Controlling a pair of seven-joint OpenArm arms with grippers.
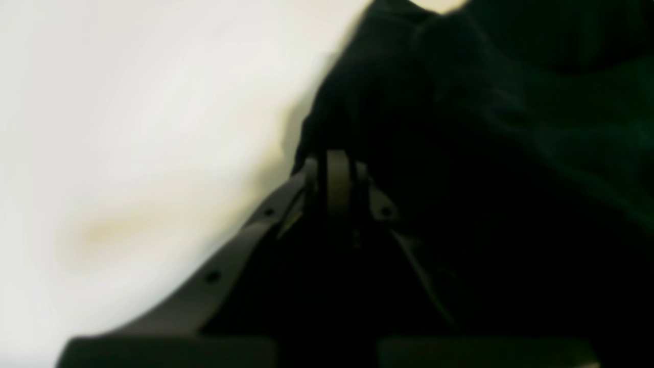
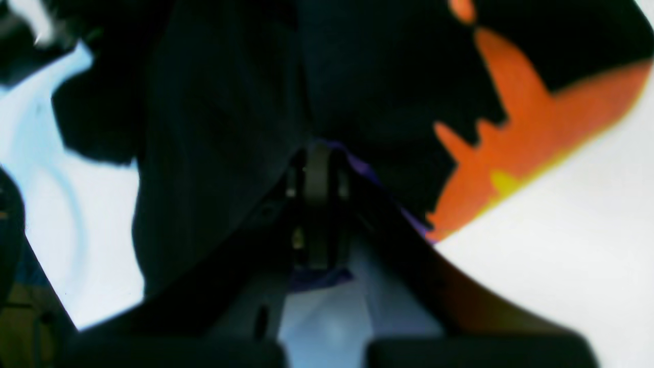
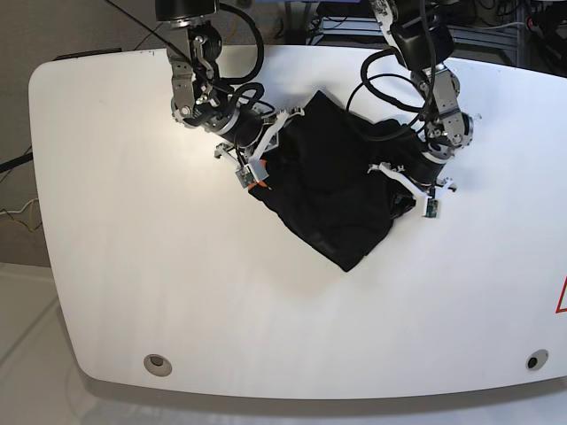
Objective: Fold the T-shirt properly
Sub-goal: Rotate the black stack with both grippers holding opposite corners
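The black T-shirt (image 3: 328, 190) lies crumpled on the white table (image 3: 133, 230), between both arms. My left gripper (image 3: 397, 181) is on the base view's right, at the shirt's right edge. In the left wrist view it (image 1: 334, 168) is shut on a fold of the black cloth (image 1: 460, 128). My right gripper (image 3: 260, 168) is on the base view's left, at the shirt's left edge. In the right wrist view it (image 2: 318, 168) is shut on the cloth (image 2: 230, 112), beside the orange print (image 2: 516, 138). A sliver of orange shows in the base view (image 3: 258, 185).
Black cables (image 3: 239, 53) loop from both arms at the table's back. A round hole (image 3: 158, 361) sits near the front left edge and another (image 3: 532, 360) near the front right. A red mark (image 3: 562, 297) is at the right edge.
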